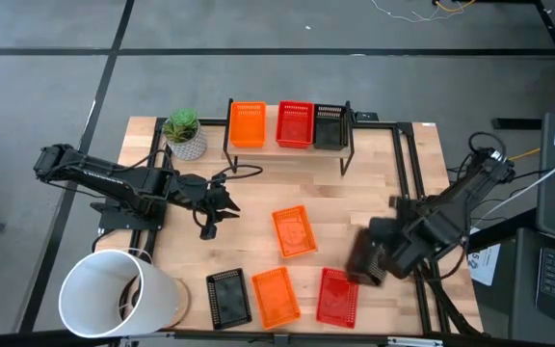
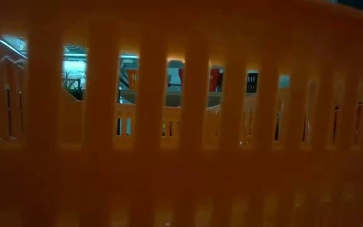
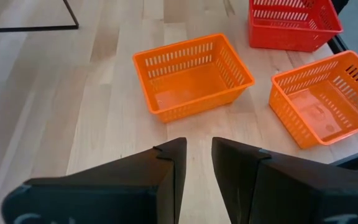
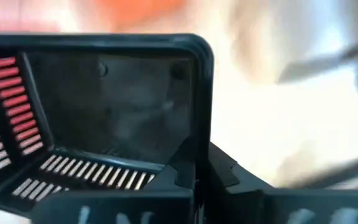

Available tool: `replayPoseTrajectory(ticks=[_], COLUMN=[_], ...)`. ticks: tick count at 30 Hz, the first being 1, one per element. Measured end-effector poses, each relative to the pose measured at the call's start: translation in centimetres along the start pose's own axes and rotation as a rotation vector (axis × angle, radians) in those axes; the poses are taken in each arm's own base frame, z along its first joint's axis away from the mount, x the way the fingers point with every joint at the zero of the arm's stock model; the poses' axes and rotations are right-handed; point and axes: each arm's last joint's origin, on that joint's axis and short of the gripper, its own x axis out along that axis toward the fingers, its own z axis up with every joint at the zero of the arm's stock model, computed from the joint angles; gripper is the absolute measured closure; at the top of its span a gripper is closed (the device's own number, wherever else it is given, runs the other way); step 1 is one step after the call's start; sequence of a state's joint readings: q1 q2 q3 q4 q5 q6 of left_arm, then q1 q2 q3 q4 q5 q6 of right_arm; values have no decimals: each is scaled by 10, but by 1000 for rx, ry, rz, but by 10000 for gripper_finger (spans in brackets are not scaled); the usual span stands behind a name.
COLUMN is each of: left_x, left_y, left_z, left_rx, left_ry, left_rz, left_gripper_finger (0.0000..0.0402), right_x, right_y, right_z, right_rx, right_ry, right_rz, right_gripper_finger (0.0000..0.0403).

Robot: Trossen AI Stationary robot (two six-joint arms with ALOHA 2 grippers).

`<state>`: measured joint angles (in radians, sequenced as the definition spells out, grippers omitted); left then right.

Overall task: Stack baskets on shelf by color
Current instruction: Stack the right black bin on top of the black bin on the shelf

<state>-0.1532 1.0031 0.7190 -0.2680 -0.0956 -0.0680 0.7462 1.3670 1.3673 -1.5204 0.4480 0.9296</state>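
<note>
Now a black basket (image 4: 104, 106) is pinched by the right gripper (image 4: 194, 177), left gripper (image 3: 197, 168) held slightly spread near orange baskets (image 3: 191, 74), low view blocked by an orange wall (image 2: 181, 183).

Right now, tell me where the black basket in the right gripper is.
In the high view the black basket is pinched in the right gripper at the table's right side, just above the loose red basket.

Bare tabletop (image 1: 374, 188) lies open before the shelf (image 1: 287, 145), while loose baskets (image 1: 294, 232) crowd the near edge beside a white bucket (image 1: 114, 294).
</note>
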Motion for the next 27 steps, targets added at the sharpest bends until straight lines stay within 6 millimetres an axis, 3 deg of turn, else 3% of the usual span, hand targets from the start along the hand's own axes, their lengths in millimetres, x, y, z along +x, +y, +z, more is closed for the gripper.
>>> replayPoseTrajectory(ticks=[8, 11, 15, 18, 21, 24, 27], left_x=[0, 0, 0, 0, 0, 0, 0], left_y=[0, 0, 0, 0, 0, 0, 0], left_z=[0, 0, 0, 0, 0, 0, 0], left_rx=[1, 1, 1, 1, 1, 1, 1], left_ry=[0, 0, 0, 0, 0, 0, 0], left_rz=[0, 0, 0, 0, 0, 0, 0], left_gripper_finger=[333, 333, 333, 333, 333, 333, 333], right_x=[-27, -32, -42, -53, -65, -75, -71], right_y=[-33, -51, -88, -125, -166, -208, -246], right_z=[45, 61, 87, 108, 126, 135, 137], right_rx=[17, 3, 36, 83, 52, -23, -59], right_ry=[-517, -590, -543, -465, -452, -521, -518], right_rz=[-411, -618, -780, -728, -567, -399, -351], right_gripper_finger=[402, 402, 402, 402, 403, 403, 403])
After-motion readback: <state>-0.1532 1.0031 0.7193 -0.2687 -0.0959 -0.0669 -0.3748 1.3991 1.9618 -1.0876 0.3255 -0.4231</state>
